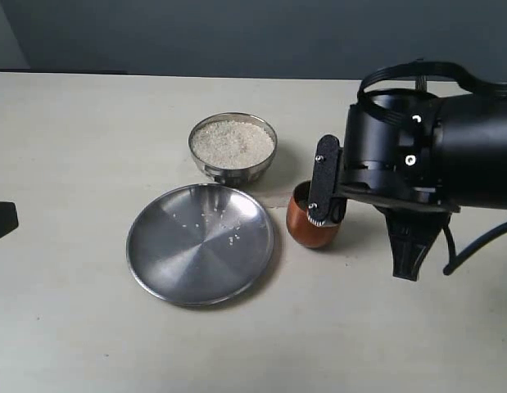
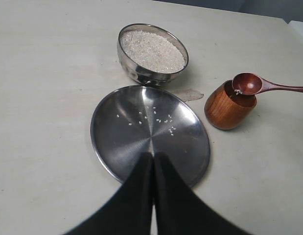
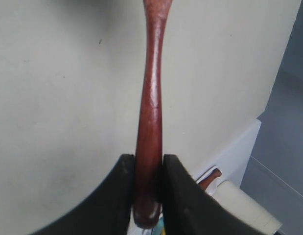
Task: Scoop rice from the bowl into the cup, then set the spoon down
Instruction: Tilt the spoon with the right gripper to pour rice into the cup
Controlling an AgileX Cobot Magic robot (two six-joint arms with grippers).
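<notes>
Gripping one spoon (image 3: 150, 98) by its handle, the right gripper (image 3: 149, 160) holds it over one cup (image 2: 228, 106). One bowl (image 2: 141, 73) holds rice (image 2: 152, 50); one plate (image 2: 190, 147) carries scattered grains. Jaws of the left gripper (image 2: 152, 159) are pressed together, empty.

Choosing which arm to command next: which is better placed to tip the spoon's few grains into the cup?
Right: the right gripper clamps the spoon by its handle, scoop end at the rim of the cup. The left gripper is shut, empty, off to the left of the plate.
</notes>
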